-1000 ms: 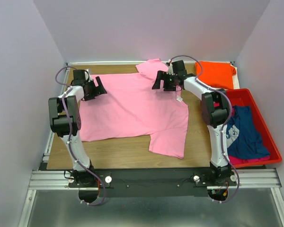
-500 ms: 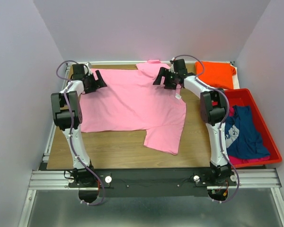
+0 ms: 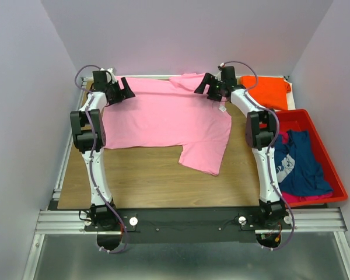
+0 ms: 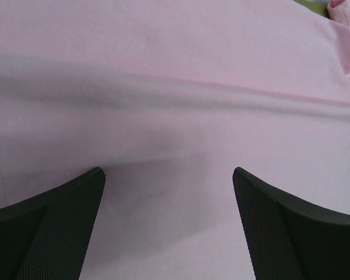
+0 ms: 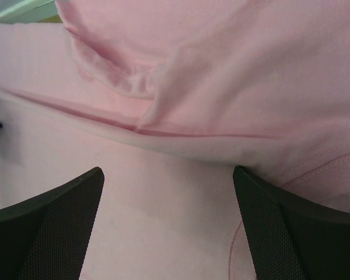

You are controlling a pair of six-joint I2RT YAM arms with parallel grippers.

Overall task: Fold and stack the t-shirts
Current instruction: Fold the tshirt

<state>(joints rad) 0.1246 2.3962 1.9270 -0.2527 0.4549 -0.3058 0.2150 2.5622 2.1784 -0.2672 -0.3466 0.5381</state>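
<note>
Because the pink tee (image 3: 169, 119) lies spread across the far half of the counter (image 3: 140, 181) with its body running left to right, hem to the left and collar to the right, each arm has one end of it. The left arm (image 3: 84, 125) holds its jaws wide apart over the far hem corner. The right arm (image 3: 259, 131) does the same over the far shoulder, beside the collar. Both wrist views show pink cloth just under the gap and nothing clamped. The tee's far edge runs straight from one pair to the other.
</note>
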